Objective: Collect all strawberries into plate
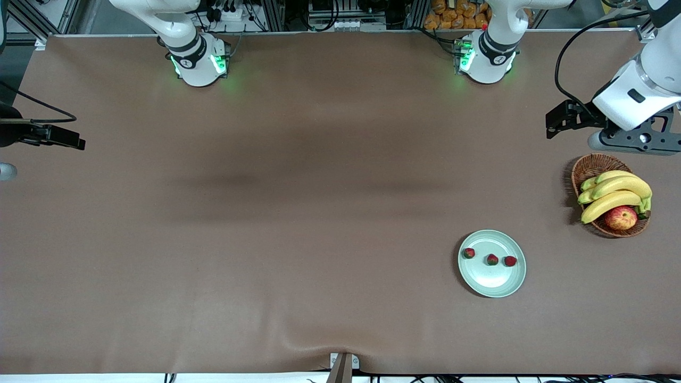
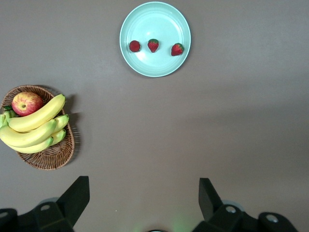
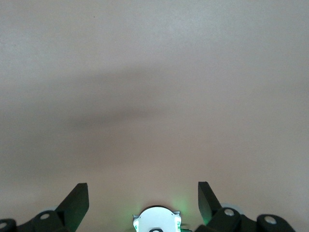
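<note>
Three strawberries lie in a row on the pale mint-green plate (image 1: 489,282): one (image 1: 468,253), a second (image 1: 492,259) and a third (image 1: 510,261). The left wrist view shows the same plate (image 2: 154,65) with the berries (image 2: 135,46), (image 2: 153,45), (image 2: 177,49) on it. My left gripper (image 2: 144,191) hangs open and empty, high over the left arm's end of the table, above bare tabletop beside the wicker basket. My right gripper (image 3: 143,193) waits open and empty, high over the right arm's end, above bare tabletop.
A brown wicker basket (image 1: 590,167) with bananas (image 1: 617,191) and a red-yellow apple (image 1: 621,217) stands beside the plate, toward the left arm's end and slightly farther from the front camera. A small bracket (image 1: 343,364) sits at the table's front edge.
</note>
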Robot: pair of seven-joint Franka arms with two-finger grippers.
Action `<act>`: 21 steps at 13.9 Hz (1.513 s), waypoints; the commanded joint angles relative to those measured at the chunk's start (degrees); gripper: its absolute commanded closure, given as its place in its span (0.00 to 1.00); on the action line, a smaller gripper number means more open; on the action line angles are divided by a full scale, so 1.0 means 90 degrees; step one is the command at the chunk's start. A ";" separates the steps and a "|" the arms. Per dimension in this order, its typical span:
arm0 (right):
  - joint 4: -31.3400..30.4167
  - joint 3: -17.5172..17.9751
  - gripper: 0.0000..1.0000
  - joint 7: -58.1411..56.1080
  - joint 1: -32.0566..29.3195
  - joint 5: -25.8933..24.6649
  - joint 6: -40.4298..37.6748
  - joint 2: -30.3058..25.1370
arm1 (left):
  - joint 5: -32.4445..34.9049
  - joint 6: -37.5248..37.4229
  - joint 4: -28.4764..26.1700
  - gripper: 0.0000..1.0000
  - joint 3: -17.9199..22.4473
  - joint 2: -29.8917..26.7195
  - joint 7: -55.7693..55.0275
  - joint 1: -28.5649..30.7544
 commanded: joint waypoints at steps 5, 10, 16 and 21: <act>0.0108 0.0004 0.00 -0.0042 -0.0113 0.0057 0.0051 0.0054 | 0.0080 0.0085 0.0000 0.00 -0.0042 -0.0133 -0.0077 -0.0002; 0.0098 0.0033 0.00 -0.0062 -0.0036 0.0058 -0.0007 0.0045 | 0.0071 0.0085 0.0029 0.00 -0.0042 -0.0133 -0.0028 0.0017; 0.0264 0.0052 0.00 -0.0042 -0.0045 0.0106 -0.0056 -0.0023 | 0.0080 0.0153 0.0029 0.00 -0.0042 -0.0123 -0.0028 -0.0002; 0.0304 0.0043 0.00 -0.0013 -0.0045 0.0126 -0.0582 -0.0433 | 0.0080 0.0153 0.0029 0.00 -0.0042 -0.0133 -0.0028 -0.0002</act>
